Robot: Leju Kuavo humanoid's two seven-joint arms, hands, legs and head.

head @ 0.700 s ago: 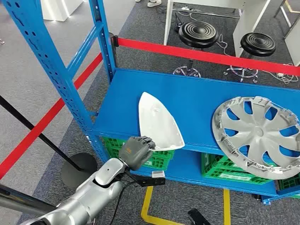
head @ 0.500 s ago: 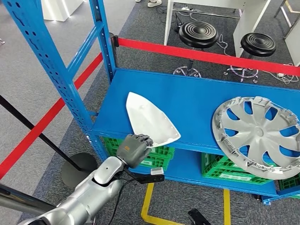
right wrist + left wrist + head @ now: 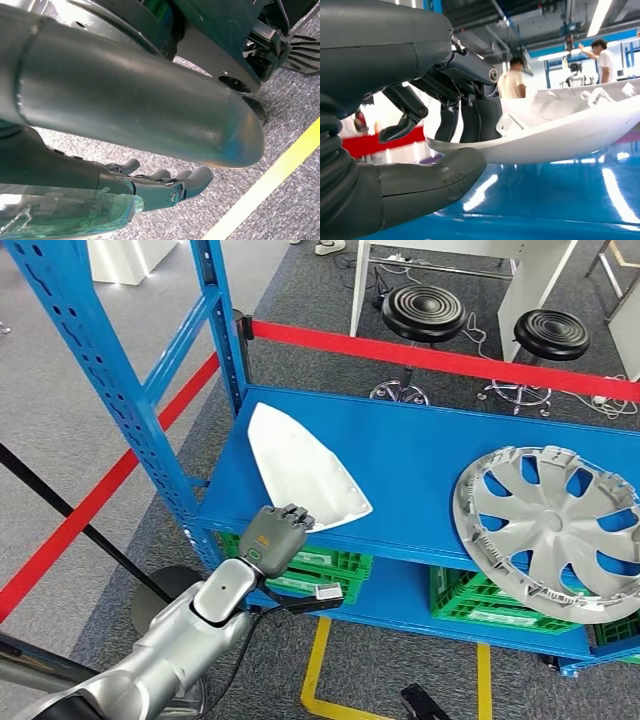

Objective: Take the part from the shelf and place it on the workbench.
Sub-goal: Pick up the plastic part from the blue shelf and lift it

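Here, left hand (image 3: 278, 537) pinches white part (image 3: 302, 466) over glossy blue shelf (image 3: 423, 460) — grey carpet (image 3: 317, 310), red barrier tape (image 3: 438, 358) behind

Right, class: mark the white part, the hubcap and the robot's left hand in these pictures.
white part (image 3: 302, 468): head view, on the middle of its flat face.
hubcap (image 3: 553, 523): head view, on its central hub.
left hand (image 3: 273, 537): head view, on the back of the hand gripping the part's near edge.
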